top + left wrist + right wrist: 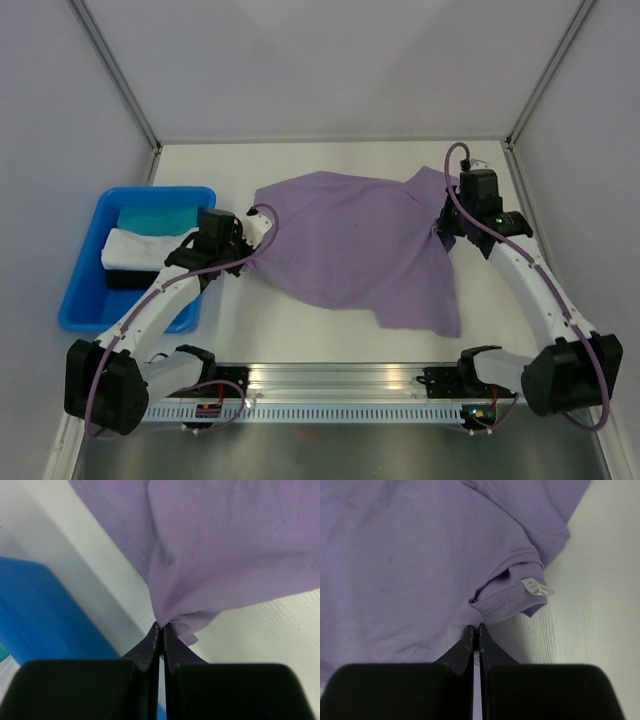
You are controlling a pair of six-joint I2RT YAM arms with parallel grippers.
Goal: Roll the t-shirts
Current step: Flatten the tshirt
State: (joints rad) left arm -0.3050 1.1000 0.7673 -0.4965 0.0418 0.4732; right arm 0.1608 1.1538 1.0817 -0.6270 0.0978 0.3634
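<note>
The lavender t-shirt [360, 245] lies loosely spread on the white table, stretched between both grippers. My left gripper [252, 250] is shut on its left edge; in the left wrist view [161, 626] the fabric [225, 545] bunches up from the closed fingertips. My right gripper [442, 228] is shut on the ribbed collar at the shirt's right side; in the right wrist view [475, 627] the collar [500, 600] with its white label [536, 586] sits just past the closed tips. The shirt's lower right corner [435, 315] hangs toward the front.
A blue bin [95, 290] with folded white and teal cloth [150, 232] stands at the left, close beside my left arm; its wall shows in the left wrist view [45, 615]. A metal rail [340, 385] runs along the near edge. Walls enclose the table.
</note>
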